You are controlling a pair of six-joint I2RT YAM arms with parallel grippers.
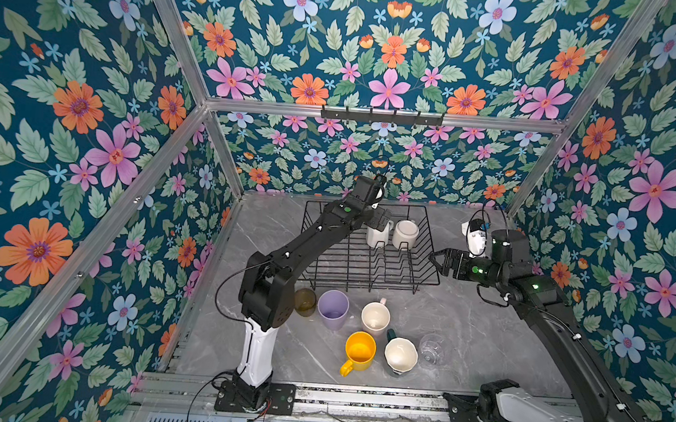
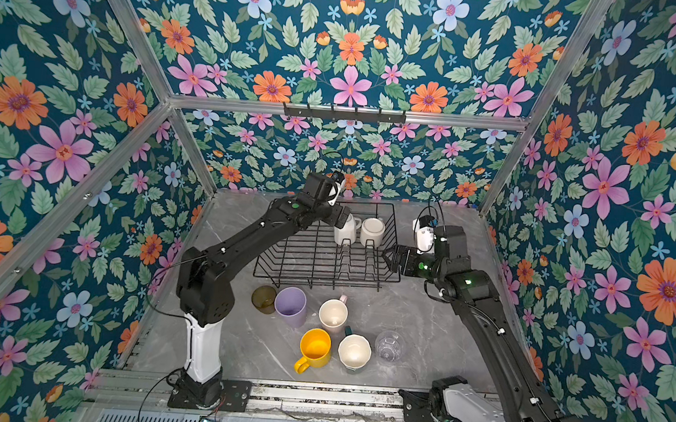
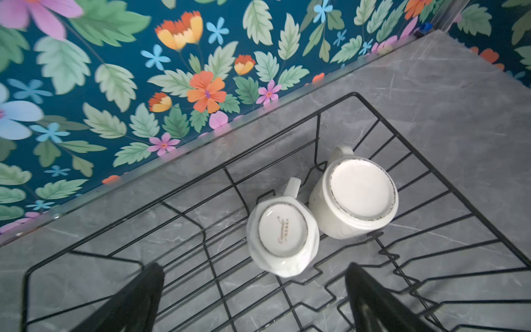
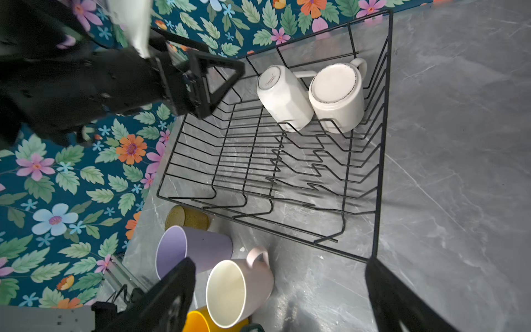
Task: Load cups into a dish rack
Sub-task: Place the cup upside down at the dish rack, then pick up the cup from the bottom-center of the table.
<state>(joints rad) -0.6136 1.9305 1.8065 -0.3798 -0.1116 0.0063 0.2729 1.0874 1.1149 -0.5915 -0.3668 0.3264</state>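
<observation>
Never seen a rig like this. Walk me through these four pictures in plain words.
The left arm and right arm are black robot arms at a grey table inside a flowered booth. Two pictures look down from overhead; the other two come from a camera on each arm's wrist. Each arm ends in a two-fingered end effector. The left end effector hovers open over the black wire dish rack. The right end effector is open at the rack's side. Neither holds anything. A faceted white mug and a rounder white mug sit upside down in the rack. On the table are an olive-brown tumbler, lilac tumbler, pale pink mug, yellow mug, dark green mug and clear glass.
</observation>
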